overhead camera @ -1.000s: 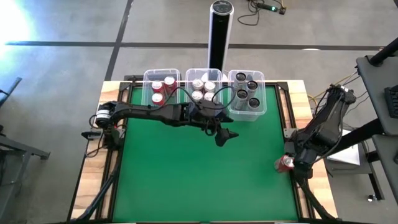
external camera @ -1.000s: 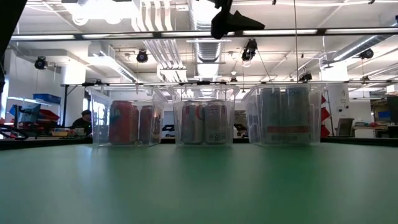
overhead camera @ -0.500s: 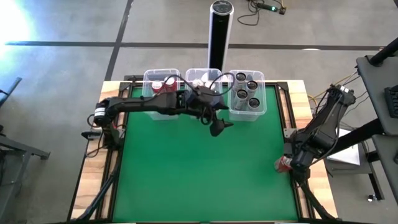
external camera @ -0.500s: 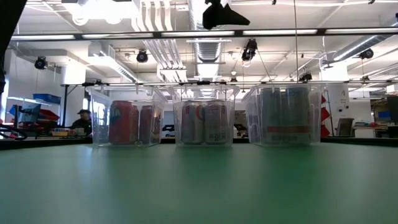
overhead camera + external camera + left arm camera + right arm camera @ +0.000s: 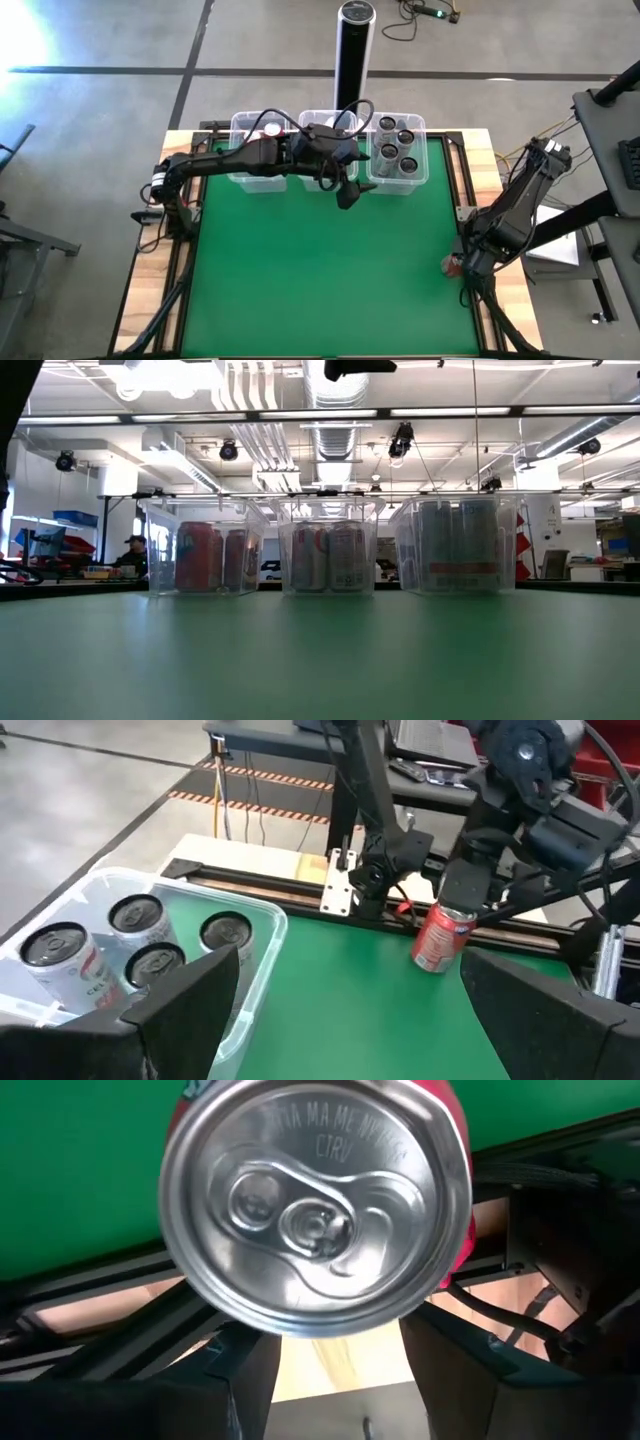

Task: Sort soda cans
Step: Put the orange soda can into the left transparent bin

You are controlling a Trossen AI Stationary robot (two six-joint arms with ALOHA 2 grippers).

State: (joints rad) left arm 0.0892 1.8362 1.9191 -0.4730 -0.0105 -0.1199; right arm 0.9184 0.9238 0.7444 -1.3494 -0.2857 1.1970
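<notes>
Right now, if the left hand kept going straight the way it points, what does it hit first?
Probably the red can at the mat's far edge, under the right hand. From the left wrist view, the left hand is open and the green ahead looks free. The dark-can tub sits off to one side. Depth is uncertain.

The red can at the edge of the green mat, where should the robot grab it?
Around its round side wall, coming from straight above. The red can stands upright at the mat's right edge, silver top up, and the right gripper sits directly over it, fingers either side. Whether they have closed is unclear.
</notes>
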